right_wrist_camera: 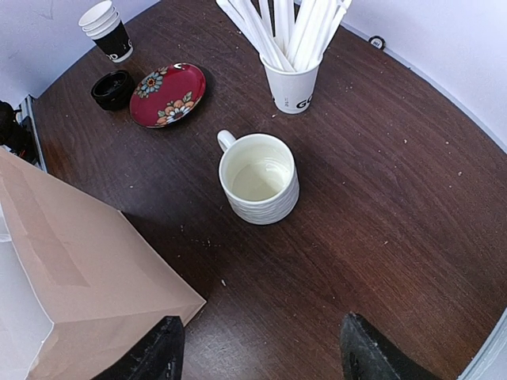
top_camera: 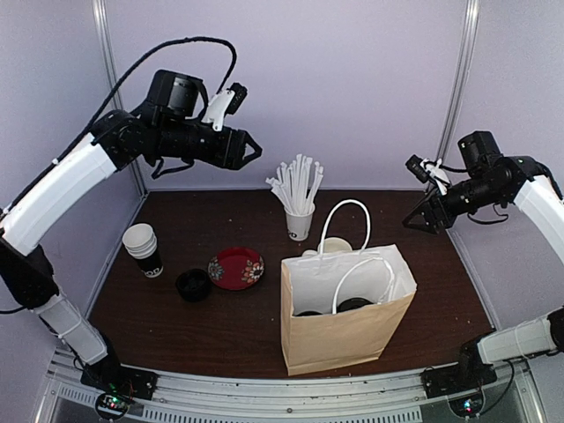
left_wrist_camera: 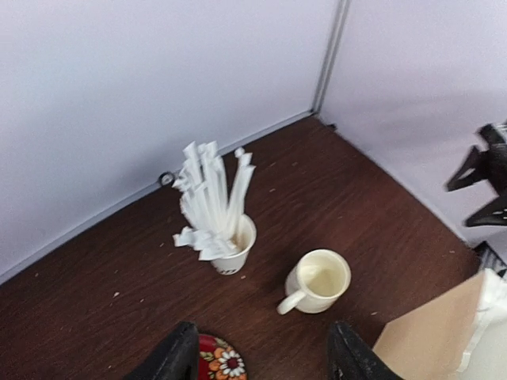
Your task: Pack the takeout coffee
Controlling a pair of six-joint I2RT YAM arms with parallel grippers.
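The left gripper (top_camera: pixel 254 150) hangs high just left of the table's middle, jaws apart and empty. Near the left edge stands a stack of unlidded paper cups (top_camera: pixel 144 249), white with a black lower band. Just beside it lie black lids (top_camera: pixel 192 284), their count not discernible, then a red floral plate (top_camera: pixel 236 267). Toward the far edge stand a cup of white straws (top_camera: pixel 300 220) and a cream ribbed mug (right_wrist_camera: pixel 257 178). The brown paper bag (top_camera: pixel 344 330) stands upright close to the near edge. Two lidded coffee cups (top_camera: pixel 352 305) sit inside, only their dark tops visible. The right gripper (top_camera: pixel 416 222) hovers over the far-right corner, jaws apart and empty. Handling: expect a light, thin-walled cup that dents readily. Grasp the wall below the lid with moderate force and keep the cup upright.
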